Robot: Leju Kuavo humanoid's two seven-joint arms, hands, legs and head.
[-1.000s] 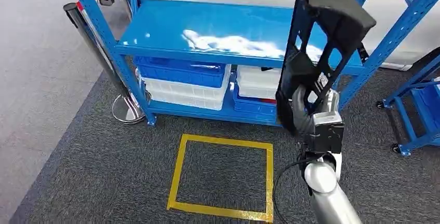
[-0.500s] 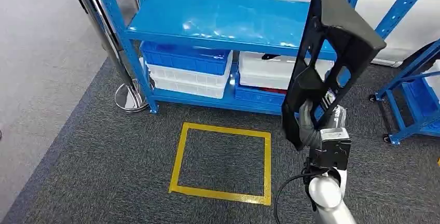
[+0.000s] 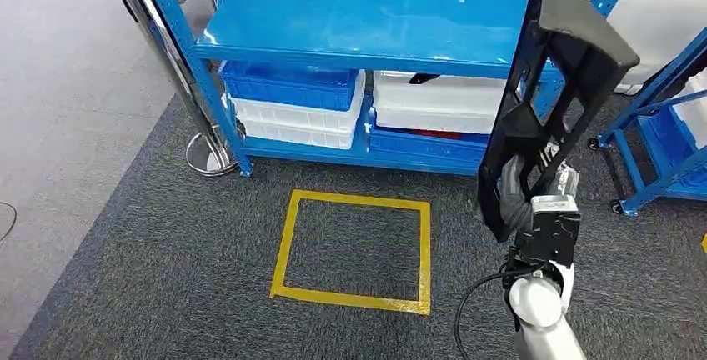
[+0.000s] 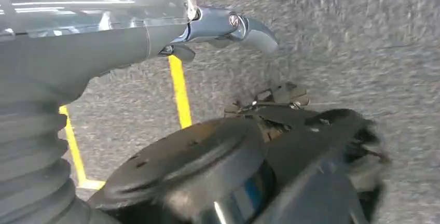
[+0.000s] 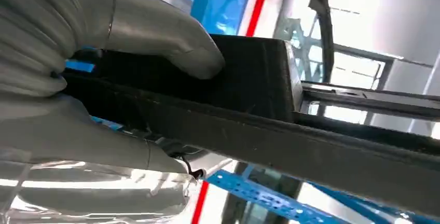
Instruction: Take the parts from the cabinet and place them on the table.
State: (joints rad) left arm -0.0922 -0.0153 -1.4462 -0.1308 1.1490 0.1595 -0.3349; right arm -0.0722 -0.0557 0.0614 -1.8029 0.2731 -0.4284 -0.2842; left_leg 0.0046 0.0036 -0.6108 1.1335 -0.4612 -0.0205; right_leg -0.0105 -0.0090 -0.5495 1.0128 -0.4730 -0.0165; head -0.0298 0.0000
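My right hand [image 3: 518, 187] grips a long black part [image 3: 560, 68] with several cut-outs and holds it upright in front of the blue cabinet [image 3: 358, 22]. In the right wrist view the thumb [image 5: 171, 42] presses on the part's flat black face [image 5: 249, 79], with the fingers wrapped under its edge. The left hand [image 4: 228, 24] hangs over the grey carpet with its fingers apart and nothing in it.
Blue and white bins [image 3: 292, 106] sit on the cabinet's lower shelf. A yellow tape square [image 3: 350, 247] marks the carpet in front of it. A black post on a chrome base [image 3: 208, 156] stands at the cabinet's left. Another blue rack [image 3: 659, 127] stands at the right.
The whole picture has shifted, so the camera has moved; the cabinet and tape square now lie higher in the picture. My right hand keeps its hold on the black part.
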